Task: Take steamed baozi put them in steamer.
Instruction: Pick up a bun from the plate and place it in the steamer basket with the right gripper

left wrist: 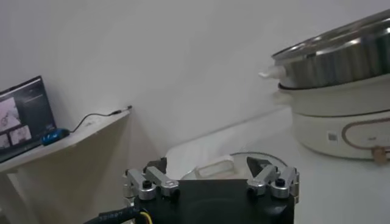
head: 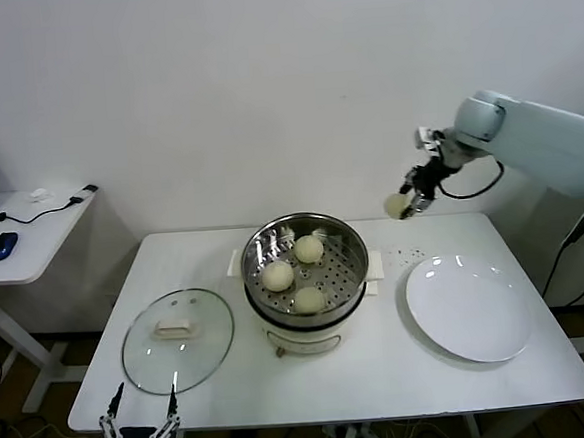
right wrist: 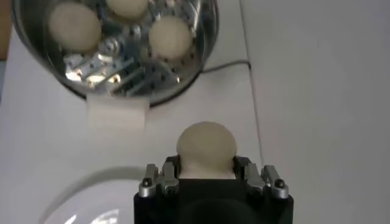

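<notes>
Head view: the right gripper hangs high, its jaws clamped on 1 baozi, the steamer below it holding 3 more; lower it squarely over the vacant patch. Left wrist: the left gripper idles, jaws wide. Right wrist: bun between jaws. The pot's label looks unreadable.

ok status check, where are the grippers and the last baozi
Right gripper shut on fourth baozi, raised behind the plate. Three baozi in steamer. Left gripper open, parked by glass lid. Path clear.
</notes>
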Robot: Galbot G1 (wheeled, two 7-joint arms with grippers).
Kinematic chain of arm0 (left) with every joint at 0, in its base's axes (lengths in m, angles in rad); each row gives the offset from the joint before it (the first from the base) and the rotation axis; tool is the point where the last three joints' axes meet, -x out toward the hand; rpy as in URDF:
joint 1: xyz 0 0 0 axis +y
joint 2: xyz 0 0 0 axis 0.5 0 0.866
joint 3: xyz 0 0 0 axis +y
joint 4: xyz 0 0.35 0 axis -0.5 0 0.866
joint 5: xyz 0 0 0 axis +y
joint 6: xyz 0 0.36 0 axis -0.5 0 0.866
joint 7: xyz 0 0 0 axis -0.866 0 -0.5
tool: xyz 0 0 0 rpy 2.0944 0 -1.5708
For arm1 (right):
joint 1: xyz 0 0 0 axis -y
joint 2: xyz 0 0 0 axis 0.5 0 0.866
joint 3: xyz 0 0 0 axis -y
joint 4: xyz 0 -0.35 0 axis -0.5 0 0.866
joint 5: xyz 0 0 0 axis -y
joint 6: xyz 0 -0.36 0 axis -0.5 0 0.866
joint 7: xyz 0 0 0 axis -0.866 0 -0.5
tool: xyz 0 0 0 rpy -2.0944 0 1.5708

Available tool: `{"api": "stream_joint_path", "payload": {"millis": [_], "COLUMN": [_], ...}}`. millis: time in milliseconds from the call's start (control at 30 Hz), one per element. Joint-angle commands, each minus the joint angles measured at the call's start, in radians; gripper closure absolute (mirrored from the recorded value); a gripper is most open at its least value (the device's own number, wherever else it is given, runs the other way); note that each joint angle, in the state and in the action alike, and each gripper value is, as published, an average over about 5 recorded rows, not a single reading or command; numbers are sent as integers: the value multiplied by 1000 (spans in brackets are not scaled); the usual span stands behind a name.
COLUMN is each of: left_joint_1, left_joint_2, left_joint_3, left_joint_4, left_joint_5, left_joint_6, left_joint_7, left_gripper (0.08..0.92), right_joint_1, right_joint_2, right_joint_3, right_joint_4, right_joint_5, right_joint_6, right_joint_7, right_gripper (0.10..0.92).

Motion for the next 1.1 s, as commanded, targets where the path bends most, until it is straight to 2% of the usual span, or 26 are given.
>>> {"api": "stream_joint_path", "payload": {"millis": [33,533,1100], "left_joint_1": [-8,-30,-39], "left_joint_2": [8,28,31], "left_joint_3": [0,-10,-15], "left_joint_4": [3,17,28], "left_joint_5": [-23,-27,-28], "left_joint_6": [-8,-2,1], "left_joint_7": [1,2,2], "left_gripper": [177,177,177], "right_joint_1": [150,-16,-32], "right_joint_2": [244,348,341], "right_joint_3": [-268,-288,-314], "right_joint_4": [135,93,99], "right_joint_5": [304,251,203], "right_joint_6": [-73,-116,-124], "right_joint_7": [104,146,140], "right_gripper": [448,440,440]}}
